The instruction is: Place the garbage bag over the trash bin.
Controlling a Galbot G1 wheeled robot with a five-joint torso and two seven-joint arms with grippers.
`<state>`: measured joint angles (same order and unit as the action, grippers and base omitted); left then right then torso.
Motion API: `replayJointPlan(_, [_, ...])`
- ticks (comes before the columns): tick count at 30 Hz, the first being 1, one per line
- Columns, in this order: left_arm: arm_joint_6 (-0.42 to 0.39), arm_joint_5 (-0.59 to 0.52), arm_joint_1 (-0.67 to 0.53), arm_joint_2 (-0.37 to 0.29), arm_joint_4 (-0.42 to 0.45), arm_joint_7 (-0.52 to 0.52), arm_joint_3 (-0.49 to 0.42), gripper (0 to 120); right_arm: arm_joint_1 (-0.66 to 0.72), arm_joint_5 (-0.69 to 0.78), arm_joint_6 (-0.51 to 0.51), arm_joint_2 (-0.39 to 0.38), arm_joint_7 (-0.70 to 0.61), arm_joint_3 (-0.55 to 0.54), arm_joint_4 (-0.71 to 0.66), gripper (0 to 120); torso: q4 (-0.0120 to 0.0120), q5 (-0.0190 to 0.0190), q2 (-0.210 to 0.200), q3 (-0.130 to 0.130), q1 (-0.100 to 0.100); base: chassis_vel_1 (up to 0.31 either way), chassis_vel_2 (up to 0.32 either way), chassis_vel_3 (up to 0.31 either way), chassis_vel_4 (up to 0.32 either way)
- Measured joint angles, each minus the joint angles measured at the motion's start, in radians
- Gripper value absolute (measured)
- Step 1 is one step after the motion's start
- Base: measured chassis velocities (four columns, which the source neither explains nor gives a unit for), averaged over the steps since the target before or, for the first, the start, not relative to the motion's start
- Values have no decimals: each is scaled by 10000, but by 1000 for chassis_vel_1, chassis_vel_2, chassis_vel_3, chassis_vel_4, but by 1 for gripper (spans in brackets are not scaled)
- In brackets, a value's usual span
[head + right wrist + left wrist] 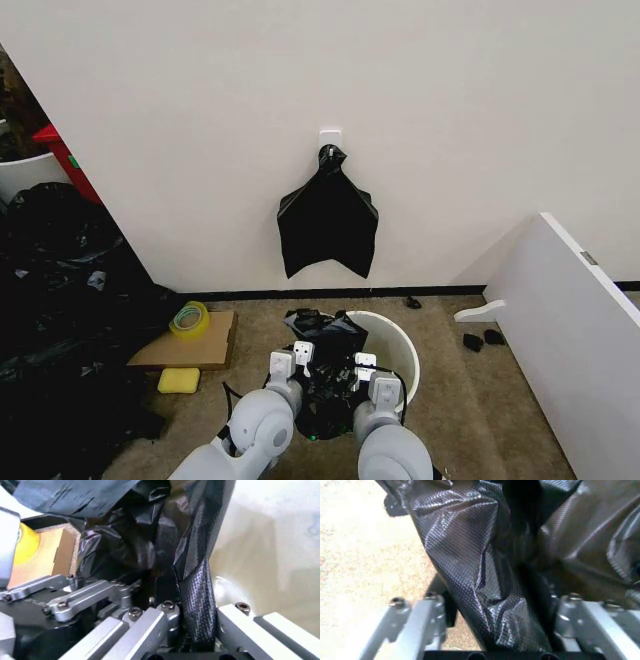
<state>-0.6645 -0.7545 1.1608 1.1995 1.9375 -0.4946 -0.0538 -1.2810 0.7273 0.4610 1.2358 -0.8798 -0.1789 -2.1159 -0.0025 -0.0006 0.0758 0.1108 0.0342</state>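
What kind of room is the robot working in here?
Probably an indoor test or storage corner, not a lived-in home: bare white wall, a heap of black plastic on the carpet, black bags on a white hook, and a trash bin near the wall.

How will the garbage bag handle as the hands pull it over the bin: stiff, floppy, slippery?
Likely floppy: the garbage bag bunches in crumpled folds between the left hand and right hand. Probably slippery and light, since the film looks thin and glossy. It may snag or stretch on the trash bin rim.
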Motion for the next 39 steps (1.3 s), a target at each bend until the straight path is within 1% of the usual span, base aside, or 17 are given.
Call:
replayJointPlan(2, [-275,-366,-105,11,-52,-243,171,31,-4,-563,-142,-22,169,13,133,0,0,0,0,0,0,0,0,0,0])
replayJointPlan(6, [-429,-646,-164,1,-117,-376,356,23,-48,-1269,-387,-93,428,-18,355,0,0,0,0,0,0,0,0,0,0])
replayJointPlan(10, [-451,-706,77,-311,61,-289,776,4,-96,-2343,-841,-227,862,-48,746,0,-1,-4,0,1,0,0,0,0,0])
replayJointPlan(12, [-428,-657,176,-405,176,-199,898,3,-81,-2590,-1011,-262,1026,-48,835,0,-3,-6,0,0,0,0,0,0,0])
replayJointPlan(15, [-83,236,660,-991,682,517,1300,1,-64,-3828,-2001,-437,1836,21,1049,0,2,-1,0,0,0,0,0,0,0])
replayJointPlan(16, [-83,236,660,-991,682,517,1300,1,-64,-3828,-2001,-437,1836,21,1049,0,2,-1,0,0,0,0,0,0,0])
replayJointPlan(19, [275,1349,1112,-1797,1384,1261,1566,1,29,-4694,-2933,-608,2646,327,1147,0,1,3,0,0,0,0,0,0,0])
replayJointPlan(21, [379,1575,1195,-1937,1508,1423,1597,1,73,-4742,-3021,-628,2747,439,1155,0,2,2,0,0,-1,0,0,0,0])
replayJointPlan(23, [838,2323,1432,-2374,1870,1957,1678,1,151,-4681,-3051,-683,2870,778,1154,0,1,-2,0,0,-1,0,0,0,0])
replayJointPlan(24, [838,2323,1432,-2374,1870,1957,1678,1,151,-4681,-3051,-683,2870,778,1154,0,1,-2,0,0,-1,0,0,0,0])
replayJointPlan(27, [1993,3285,1766,-2866,2265,2862,1802,1,70,-3734,-2511,-801,2735,1295,865,0,1,-1,0,0,-1,0,0,0,0])
replayJointPlan(28, [1993,3285,1766,-2866,2265,2862,1802,1,70,-3734,-2511,-801,2735,1295,865,0,1,-1,0,0,-1,0,0,0,0])
replayJointPlan(30, [3040,3693,1891,-3035,2279,3414,1897,1,-56,-2627,-2023,-835,2407,1617,523,0,-1,0,0,0,0,0,0,0,0])
replayJointPlan(31, [3636,3768,1918,-3068,2255,3647,1944,1,-157,-2001,-1708,-849,2168,1830,285,0,0,2,0,0,-1,0,0,0,0])
replayJointPlan(32, [3636,3768,1918,-3068,2255,3647,1944,1,-157,-2001,-1708,-849,2168,1830,285,0,0,2,0,0,-1,0,0,0,0])
replayJointPlan(34, [4345,3631,1923,-3038,2207,3767,1993,1,-410,-1169,-1255,-886,1805,2112,-160,0,-2,-2,0,0,0,0,0,0,0])
replayJointPlan(39, [4799,2926,1823,-2825,2206,3508,2063,1,-980,-813,-1058,-903,1574,2073,-987,0,-1,-2,0,0,0,0,0,0,0])
